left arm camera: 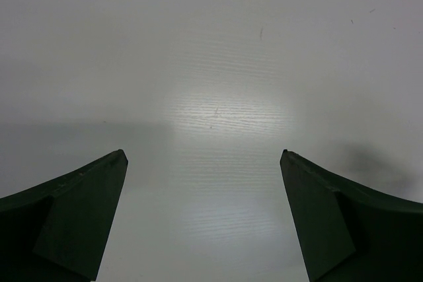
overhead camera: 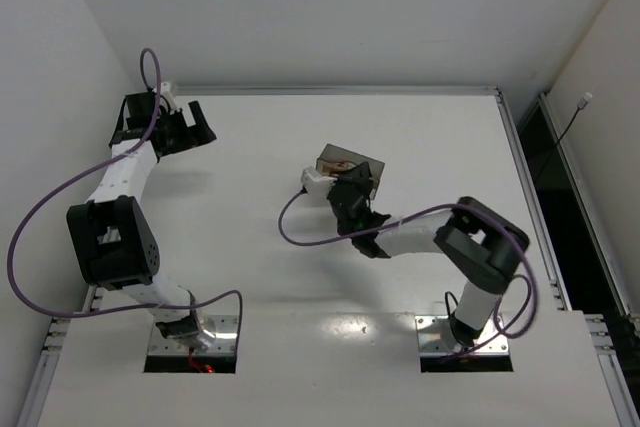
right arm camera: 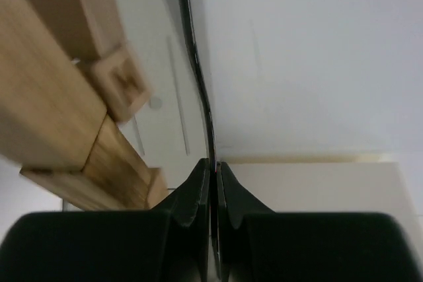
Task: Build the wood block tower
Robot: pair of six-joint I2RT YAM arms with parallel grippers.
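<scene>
Tan wood blocks (right arm camera: 49,107) jumbled inside dark bin (overhead camera: 360,157); long pieces tilted, small cube (right arm camera: 122,84) touching them.

The left arm (overhead camera: 125,172) and right arm (overhead camera: 410,240) pair white tubular links with chunky black joint housings. A purple cable (overhead camera: 40,209) trails each, and the left fingers (left arm camera: 73,216) are dark green wedges.

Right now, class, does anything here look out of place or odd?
Yes: the right claw is shut on the thin wall of the dark bin, not on a block. The wood blocks lie jumbled at angles inside it.
</scene>
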